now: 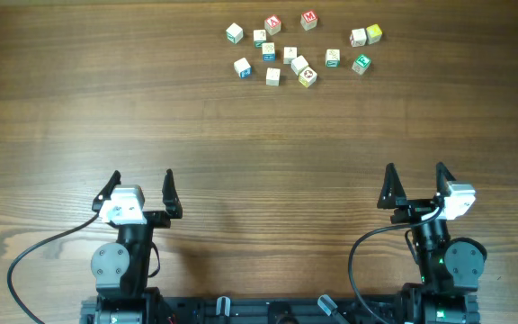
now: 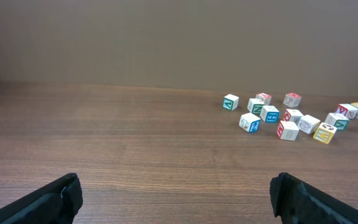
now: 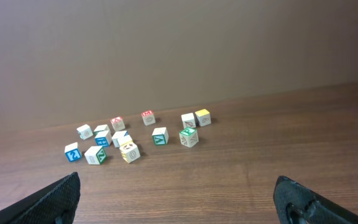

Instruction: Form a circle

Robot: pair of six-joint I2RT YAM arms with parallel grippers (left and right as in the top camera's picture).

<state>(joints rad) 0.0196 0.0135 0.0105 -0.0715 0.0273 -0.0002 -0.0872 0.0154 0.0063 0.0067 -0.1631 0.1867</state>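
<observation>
Several tiny wooden alphabet cubes lie in a loose scatter at the far middle of the table, from a white cube [image 1: 234,33] on the left to a green-faced cube [image 1: 361,64] on the right. Two pale cubes [image 1: 358,37] sit just behind the green one. No circle shows in the scatter. My left gripper [image 1: 142,175] and right gripper [image 1: 415,168] rest near the front edge, both open and empty, far from the cubes. The left wrist view has the cubes [image 2: 270,113] at far right beyond the left gripper [image 2: 175,180]. In the right wrist view they [image 3: 129,151] lie ahead-left of the right gripper [image 3: 176,179].
Bare wooden table [image 1: 259,144] lies between the grippers and the cubes. Black cables [image 1: 34,256] loop beside each arm base at the front edge. A brown wall stands behind the table's far edge.
</observation>
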